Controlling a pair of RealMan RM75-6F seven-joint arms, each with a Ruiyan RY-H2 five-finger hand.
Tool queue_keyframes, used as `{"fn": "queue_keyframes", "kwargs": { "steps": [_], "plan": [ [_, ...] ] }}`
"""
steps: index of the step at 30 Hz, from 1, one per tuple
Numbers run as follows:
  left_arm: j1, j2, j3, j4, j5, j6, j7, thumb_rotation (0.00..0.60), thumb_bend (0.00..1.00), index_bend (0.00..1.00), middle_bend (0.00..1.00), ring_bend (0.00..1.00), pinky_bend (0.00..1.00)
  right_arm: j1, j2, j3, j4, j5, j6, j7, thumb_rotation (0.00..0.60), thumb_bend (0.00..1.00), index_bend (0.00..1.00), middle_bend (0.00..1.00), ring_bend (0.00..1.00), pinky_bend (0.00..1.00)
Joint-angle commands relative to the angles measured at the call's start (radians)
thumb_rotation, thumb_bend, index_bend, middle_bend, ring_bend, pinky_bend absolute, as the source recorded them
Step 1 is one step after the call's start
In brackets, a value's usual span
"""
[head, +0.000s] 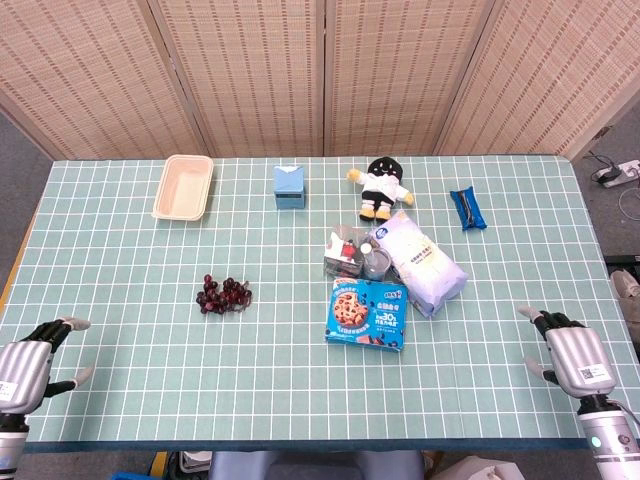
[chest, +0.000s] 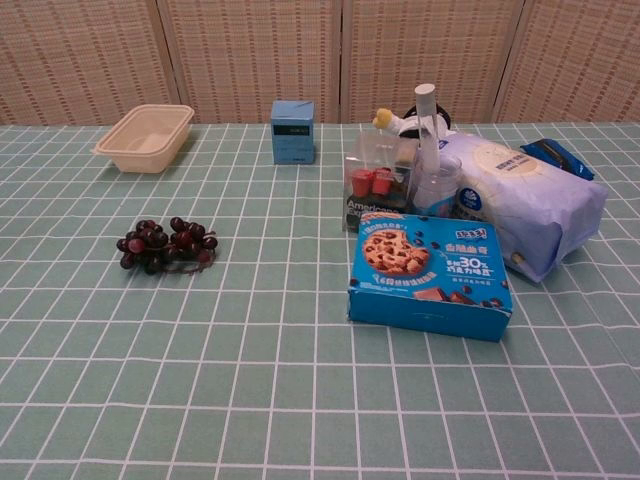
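In the head view my left hand (head: 30, 362) hovers at the table's near left corner, fingers apart, holding nothing. My right hand (head: 570, 352) hovers at the near right corner, also with spread fingers and nothing in it. Neither hand shows in the chest view. A bunch of dark grapes (head: 225, 293) (chest: 166, 244) lies left of centre, nearest my left hand. A blue cookie box (head: 367, 311) (chest: 430, 272) lies flat near the middle.
A beige tray (head: 183, 186) (chest: 146, 135) and a small blue carton (head: 290, 186) (chest: 292, 130) stand at the back. A white-blue bag (head: 420, 262) (chest: 530, 200), a clear pack (head: 345, 252), a plush doll (head: 380, 186) and a blue packet (head: 467, 208) lie right of centre.
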Motion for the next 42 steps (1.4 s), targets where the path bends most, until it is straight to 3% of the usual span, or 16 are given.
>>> {"fn": "queue_keyframes", "kwargs": {
  "steps": [1, 7, 10, 14, 18, 24, 32, 36, 42],
  "plan": [
    [0.000, -0.001, -0.001, 0.001, 0.000, 0.001, -0.002, 0.600, 0.10, 0.41, 0.34, 0.33, 0.57, -0.003, 0.002, 0.001, 0.003, -0.004, 0.009, 0.009, 0.600, 0.17, 0.22, 0.36, 0.33, 0.51],
    [-0.001, -0.001, 0.002, 0.001, 0.004, 0.000, 0.002, 0.600, 0.10, 0.41, 0.34, 0.33, 0.57, -0.002, -0.016, 0.009, 0.019, -0.019, 0.028, 0.023, 0.600, 0.17, 0.22, 0.36, 0.33, 0.51],
    [0.002, 0.000, 0.000, 0.002, 0.007, 0.009, -0.008, 0.600, 0.10, 0.41, 0.34, 0.33, 0.57, 0.006, -0.024, 0.015, 0.025, -0.031, 0.030, 0.025, 0.600, 0.17, 0.22, 0.37, 0.34, 0.57],
    [0.007, -0.004, -0.006, 0.014, 0.012, 0.031, -0.023, 0.600, 0.10, 0.41, 0.35, 0.34, 0.57, 0.036, -0.033, 0.043, 0.006, -0.028, 0.017, 0.022, 0.600, 0.17, 0.25, 0.47, 0.53, 0.76],
    [0.009, -0.002, -0.006, 0.014, 0.016, 0.037, -0.027, 0.600, 0.10, 0.41, 0.35, 0.34, 0.57, 0.079, -0.046, 0.087, -0.044, -0.021, 0.004, -0.031, 0.600, 0.17, 0.27, 0.71, 0.79, 0.93],
    [0.010, 0.006, -0.005, 0.011, 0.012, 0.031, -0.038, 0.600, 0.10, 0.41, 0.35, 0.34, 0.57, 0.152, -0.094, 0.148, -0.125, 0.021, -0.037, -0.144, 0.600, 0.27, 0.27, 0.91, 0.98, 1.00],
    [0.013, 0.018, -0.008, 0.011, -0.001, 0.031, -0.067, 0.600, 0.10, 0.41, 0.35, 0.34, 0.57, 0.253, -0.239, 0.230, -0.111, 0.095, -0.075, -0.193, 0.600, 0.33, 0.27, 1.00, 1.00, 1.00],
    [0.013, 0.022, -0.009, 0.012, -0.002, 0.029, -0.082, 0.600, 0.10, 0.41, 0.35, 0.34, 0.57, 0.307, -0.327, 0.267, -0.024, 0.115, -0.063, -0.277, 0.600, 0.27, 0.31, 1.00, 1.00, 1.00],
    [0.012, 0.026, -0.007, 0.012, -0.001, 0.024, -0.090, 0.600, 0.10, 0.41, 0.35, 0.34, 0.57, 0.379, -0.401, 0.322, 0.038, 0.223, -0.135, -0.242, 0.600, 0.18, 0.32, 1.00, 1.00, 1.00]
  ]
}}
